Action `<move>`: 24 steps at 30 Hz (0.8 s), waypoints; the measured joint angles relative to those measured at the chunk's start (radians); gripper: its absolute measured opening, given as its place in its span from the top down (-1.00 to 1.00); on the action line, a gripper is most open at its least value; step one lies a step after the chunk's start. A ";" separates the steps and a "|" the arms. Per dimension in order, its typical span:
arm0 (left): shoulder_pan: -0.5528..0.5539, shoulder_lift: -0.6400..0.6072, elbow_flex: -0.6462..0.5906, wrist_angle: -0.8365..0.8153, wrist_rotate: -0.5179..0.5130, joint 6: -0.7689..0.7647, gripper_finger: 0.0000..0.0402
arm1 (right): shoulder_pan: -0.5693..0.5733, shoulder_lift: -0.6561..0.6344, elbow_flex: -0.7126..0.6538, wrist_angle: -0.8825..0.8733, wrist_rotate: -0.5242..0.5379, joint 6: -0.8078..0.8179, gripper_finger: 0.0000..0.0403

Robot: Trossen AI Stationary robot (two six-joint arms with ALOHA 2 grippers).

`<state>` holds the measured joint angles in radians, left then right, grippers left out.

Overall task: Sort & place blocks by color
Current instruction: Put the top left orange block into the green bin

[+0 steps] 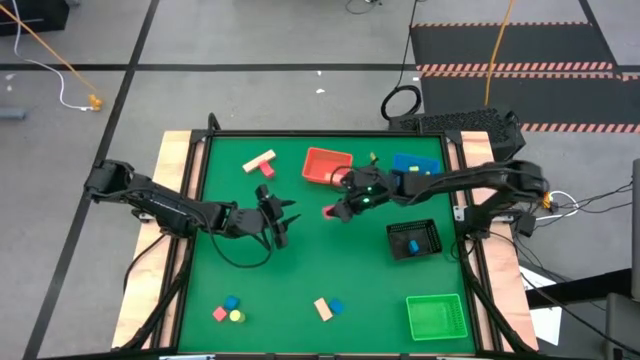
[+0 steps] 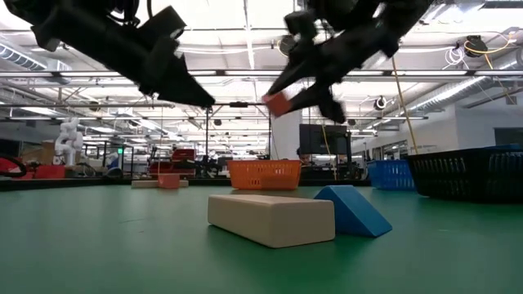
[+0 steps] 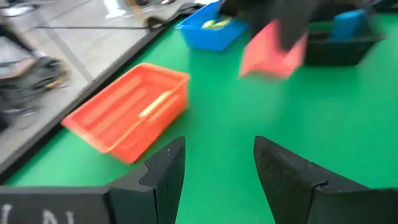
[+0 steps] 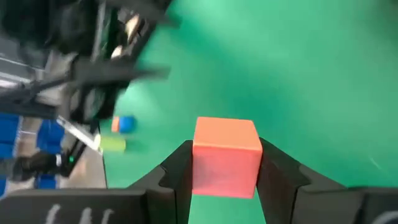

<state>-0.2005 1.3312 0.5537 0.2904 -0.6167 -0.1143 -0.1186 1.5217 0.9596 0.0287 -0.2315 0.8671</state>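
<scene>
Right tool (image 1: 333,209) is carrying a red block (image 1: 329,211), so this looks like the transport step of the sort: block picked, not yet dropped. In the right wrist view the fingers (image 4: 177,171) are pinching the red block (image 4: 227,157) on two opposite faces, closed down to its width, block sitting square between them. Low view is showing the tool (image 2: 288,96) well clear of the counter (image 2: 122,245), with the block (image 2: 278,103) hanging in the air, touching nothing else. The red tray (image 1: 327,166) is sitting just beyond the tool, toward the far edge of the counter, with the blue tray (image 1: 417,164) off to that tray's side. Likely next move: carrying the block over the red tray, lowering inside the rim, then opening. Left tool (image 1: 281,218) is hovering close beside the right one, facing it; left wrist view is showing its fingers (image 3: 165,174) spread wide with nothing between them, red block (image 3: 272,51) ahead of it. Judgement: it is moving, and needs to keep clear of the right arm's path. Other blocks are lying on the counter: a tan bar (image 2: 271,218) touching a blue wedge (image 2: 355,211), both well behind the tools toward the near edge.
</scene>
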 joint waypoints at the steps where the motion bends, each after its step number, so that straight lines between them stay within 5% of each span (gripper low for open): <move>1: 0.002 0.000 0.000 -0.018 -0.028 0.000 0.05 | 0.009 -0.034 0.000 -0.058 0.000 0.001 0.41; 11: 0.167 -0.003 0.000 -0.210 -0.100 -0.130 0.05 | 0.234 -0.219 0.000 -0.500 0.021 0.261 0.41; 24: 0.459 -0.003 0.000 -0.349 0.015 -0.265 0.05 | 0.631 -0.252 0.000 -0.559 -0.033 0.797 0.39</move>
<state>0.2585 1.3285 0.5537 -0.0581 -0.6015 -0.3793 0.5129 1.2701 0.9592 -0.5300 -0.2641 1.6636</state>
